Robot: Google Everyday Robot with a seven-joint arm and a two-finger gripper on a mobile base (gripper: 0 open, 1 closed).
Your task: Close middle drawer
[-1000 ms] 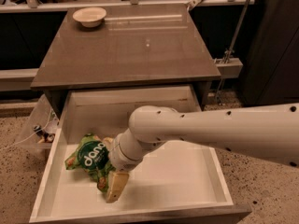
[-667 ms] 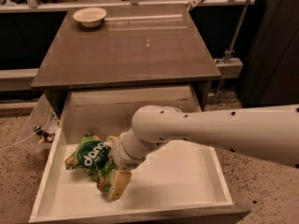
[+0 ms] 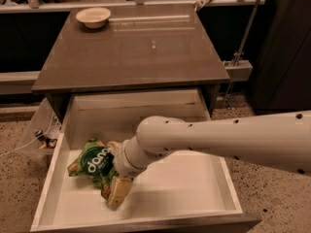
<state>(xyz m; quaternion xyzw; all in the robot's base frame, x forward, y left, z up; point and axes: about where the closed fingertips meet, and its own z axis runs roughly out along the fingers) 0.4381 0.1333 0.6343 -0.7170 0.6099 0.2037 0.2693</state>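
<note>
Camera view: gripper (image 3: 118, 192) down in the open middle drawer (image 3: 194, 186), below the tabletop's (image 3: 131, 52) front edge, against a green bag (image 3: 92, 161); can't tell how the jaws stand.

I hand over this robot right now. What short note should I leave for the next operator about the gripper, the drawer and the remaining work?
Gripper: down inside the middle drawer, at its left front, right beside the green snack bag.
Middle drawer: pulled far out, with the bag lying on its floor.
Done: nothing visible; the drawer is not closed.
Left: lift the arm out of the drawer, then push the front panel in, probably from the front.
</note>
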